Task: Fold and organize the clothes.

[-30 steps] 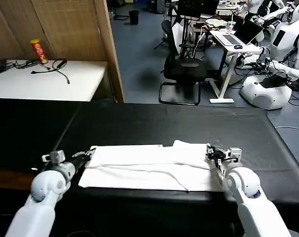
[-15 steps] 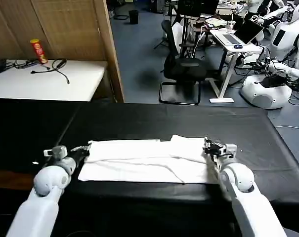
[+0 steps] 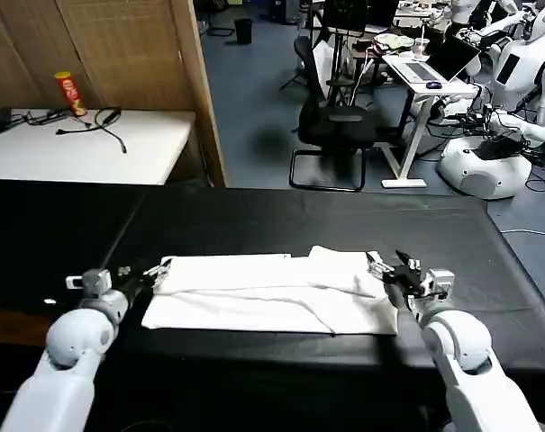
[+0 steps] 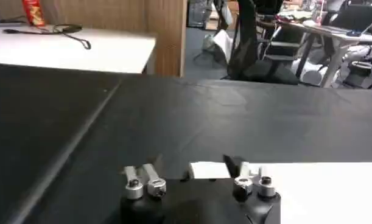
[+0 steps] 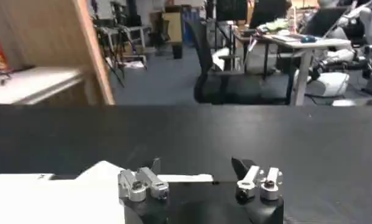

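With the T-shirt (image 3: 270,292) folded into a band near the worktop's (image 3: 254,225) front edge, left claw (image 3: 142,278) and right claw (image 3: 391,271) sit spread at its ends, so regrasping for a crosswise fold likely comes next.

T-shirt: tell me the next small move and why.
Probably bring both grippers back in to its short ends for another fold. The T-shirt lies as a long flat band on the black table, with the left gripper and right gripper open at its ends, holding nothing.

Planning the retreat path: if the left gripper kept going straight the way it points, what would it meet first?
The left gripper, open, points across the black table from the folded white cotton T-shirt's left end. Its path looks free along the bare tabletop, though depth is uncertain.
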`<state>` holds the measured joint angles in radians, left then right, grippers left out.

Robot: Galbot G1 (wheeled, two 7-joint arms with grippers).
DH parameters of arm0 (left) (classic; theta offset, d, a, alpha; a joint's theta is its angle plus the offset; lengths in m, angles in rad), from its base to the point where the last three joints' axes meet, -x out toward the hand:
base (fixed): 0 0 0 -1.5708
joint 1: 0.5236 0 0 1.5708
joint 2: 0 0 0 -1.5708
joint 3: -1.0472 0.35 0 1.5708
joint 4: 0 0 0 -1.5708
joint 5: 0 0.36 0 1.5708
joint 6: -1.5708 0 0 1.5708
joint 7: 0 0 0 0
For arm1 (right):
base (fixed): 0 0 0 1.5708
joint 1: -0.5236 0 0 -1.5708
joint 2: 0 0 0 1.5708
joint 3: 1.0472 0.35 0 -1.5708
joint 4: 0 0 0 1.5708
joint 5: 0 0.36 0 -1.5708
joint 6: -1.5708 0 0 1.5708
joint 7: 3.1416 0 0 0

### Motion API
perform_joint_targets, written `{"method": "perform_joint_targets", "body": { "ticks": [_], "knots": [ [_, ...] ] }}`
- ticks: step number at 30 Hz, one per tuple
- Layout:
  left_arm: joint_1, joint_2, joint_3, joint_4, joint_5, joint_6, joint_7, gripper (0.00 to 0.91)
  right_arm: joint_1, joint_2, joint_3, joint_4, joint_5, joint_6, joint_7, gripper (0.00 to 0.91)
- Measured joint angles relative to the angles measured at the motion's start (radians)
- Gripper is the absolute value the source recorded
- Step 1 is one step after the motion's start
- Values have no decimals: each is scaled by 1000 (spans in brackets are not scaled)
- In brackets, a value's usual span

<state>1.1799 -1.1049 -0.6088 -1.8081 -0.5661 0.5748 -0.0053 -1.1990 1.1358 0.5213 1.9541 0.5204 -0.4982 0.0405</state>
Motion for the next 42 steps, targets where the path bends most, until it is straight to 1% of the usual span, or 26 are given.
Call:
{"method": "perform_joint_targets", "body": {
  "ticks": [5,13,15,16,18,19,20,21,22,24,32,34,38,42],
  "knots": [
    [67,-41,-17,-33,26,-14,9,878,-28,-1,7,53,0,1,3,878],
    [138,-97,-22,-51,75,-41,32,878,-43,-9,12,98,-4,9,3,878],
    [147,-112,-20,-50,96,-49,38,751,-43,-9,12,104,-5,11,3,878],
    [148,-117,-19,-49,99,-50,39,566,-43,-9,12,106,-5,12,3,878],
    [148,-129,-18,-45,101,-51,38,410,-43,-9,12,108,-6,14,3,878],
    [148,-133,-17,-44,101,-52,38,244,-43,-9,12,109,-6,15,2,878],
    [149,-138,-17,-44,101,-52,37,166,-43,-9,12,109,-8,17,1,878],
    [150,-142,-17,-44,101,-52,37,156,-43,-9,12,109,-8,20,-1,878],
    [151,-145,-17,-44,100,-52,37,98,-43,-9,13,109,-10,21,-2,878],
    [151,-153,-17,-44,99,-52,35,10,-41,-8,13,111,-16,24,-7,878],
    [136,-160,-15,-26,94,-33,37,0,-38,-8,25,114,-21,27,-16,878],
    [132,-152,-13,-25,122,-34,47,0,-39,-8,30,114,-20,28,-17,878],
    [127,-118,-17,-20,227,-81,70,0,-40,-8,43,113,-16,28,-17,878],
    [132,-30,-45,-2,289,-128,85,0,-41,2,52,108,-16,29,-16,878]
  ]
}}
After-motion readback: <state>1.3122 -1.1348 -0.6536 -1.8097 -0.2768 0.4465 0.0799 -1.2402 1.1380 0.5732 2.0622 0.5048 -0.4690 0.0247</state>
